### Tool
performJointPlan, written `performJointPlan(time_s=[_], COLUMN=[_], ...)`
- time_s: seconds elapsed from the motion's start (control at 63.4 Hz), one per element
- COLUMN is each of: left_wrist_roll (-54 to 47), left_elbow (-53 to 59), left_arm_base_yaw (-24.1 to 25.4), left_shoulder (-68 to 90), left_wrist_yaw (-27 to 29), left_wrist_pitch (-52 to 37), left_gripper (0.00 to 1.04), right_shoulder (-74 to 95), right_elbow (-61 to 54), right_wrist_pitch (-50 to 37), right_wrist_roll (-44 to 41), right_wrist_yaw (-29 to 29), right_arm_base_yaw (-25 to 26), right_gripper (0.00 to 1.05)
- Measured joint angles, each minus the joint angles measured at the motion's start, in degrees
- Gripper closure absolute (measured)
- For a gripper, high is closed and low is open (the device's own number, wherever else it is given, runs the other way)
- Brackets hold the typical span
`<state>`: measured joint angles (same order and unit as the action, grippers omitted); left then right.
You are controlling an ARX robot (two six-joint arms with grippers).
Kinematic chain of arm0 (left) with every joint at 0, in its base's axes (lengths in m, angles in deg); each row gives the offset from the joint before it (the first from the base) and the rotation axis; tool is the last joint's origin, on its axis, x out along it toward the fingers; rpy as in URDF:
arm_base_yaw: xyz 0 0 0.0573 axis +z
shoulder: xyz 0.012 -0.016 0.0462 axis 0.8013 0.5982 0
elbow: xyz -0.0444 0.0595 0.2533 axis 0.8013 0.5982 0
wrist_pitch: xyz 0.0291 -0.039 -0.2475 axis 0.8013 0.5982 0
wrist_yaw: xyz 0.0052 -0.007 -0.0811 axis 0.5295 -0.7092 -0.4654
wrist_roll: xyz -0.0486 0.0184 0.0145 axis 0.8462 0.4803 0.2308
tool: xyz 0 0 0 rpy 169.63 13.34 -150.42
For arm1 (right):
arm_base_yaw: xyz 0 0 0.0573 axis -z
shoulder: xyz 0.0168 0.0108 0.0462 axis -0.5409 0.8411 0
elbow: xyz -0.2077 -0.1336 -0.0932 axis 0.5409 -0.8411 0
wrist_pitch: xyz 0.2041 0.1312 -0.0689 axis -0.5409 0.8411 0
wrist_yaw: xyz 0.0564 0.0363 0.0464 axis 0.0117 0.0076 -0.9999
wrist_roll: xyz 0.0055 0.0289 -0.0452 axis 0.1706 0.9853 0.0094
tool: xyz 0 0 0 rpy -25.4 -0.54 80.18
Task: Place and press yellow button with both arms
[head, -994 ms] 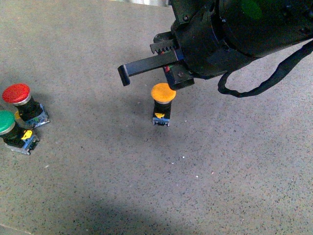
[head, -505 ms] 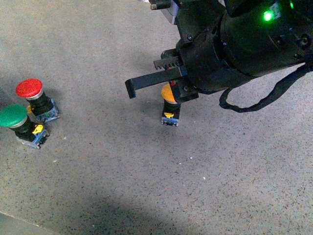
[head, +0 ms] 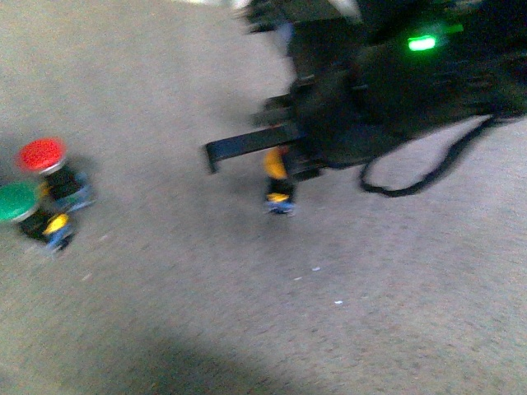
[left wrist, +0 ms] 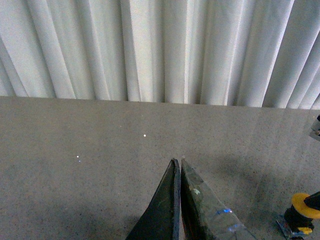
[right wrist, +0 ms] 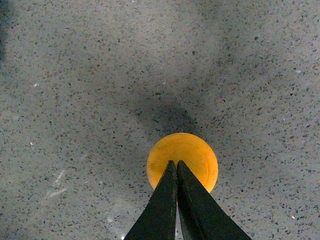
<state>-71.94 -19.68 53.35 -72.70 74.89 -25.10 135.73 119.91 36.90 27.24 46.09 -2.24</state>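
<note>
The front view is blurred. In it the yellow button (head: 277, 179) stands upright on the grey tabletop, its cap partly hidden under my right arm. My right gripper (head: 286, 159) is shut and sits right over that cap. From the right wrist, the round yellow-orange cap (right wrist: 195, 150) lies directly beneath the shut gripper's tips (right wrist: 176, 163); whether they touch it I cannot tell. My left gripper (left wrist: 177, 161) is shut with nothing in it, pointing across bare tabletop. The yellow button (left wrist: 302, 209) stands well off to its side.
A red-capped button (head: 41, 155) and a green-capped button (head: 18, 202) stand together at the far left of the tabletop (head: 165, 313). A white pleated curtain (left wrist: 160, 50) hangs behind the table's far edge.
My right arm has come down over the yellow button, hiding more of its cap. The front view has shifted and gone blurry.
</note>
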Motion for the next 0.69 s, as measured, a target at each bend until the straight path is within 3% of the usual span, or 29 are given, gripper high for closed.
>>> performJointPlan(time_s=[0.694], left_wrist_roll=[0.0], left_elbow=[0.0], left_arm_base_yaw=[0.0], left_shoulder=[0.0], left_wrist_yaw=[0.0], left_wrist_pitch=[0.0], left_gripper=[1.03], right_shoulder=[1.7], right_elbow=[0.4], right_wrist_pitch=[0.6], right_wrist_roll=[5.1], right_wrist_yaw=[-2.3], right_arm_base_yaw=[1.8], right_gripper=[1.03])
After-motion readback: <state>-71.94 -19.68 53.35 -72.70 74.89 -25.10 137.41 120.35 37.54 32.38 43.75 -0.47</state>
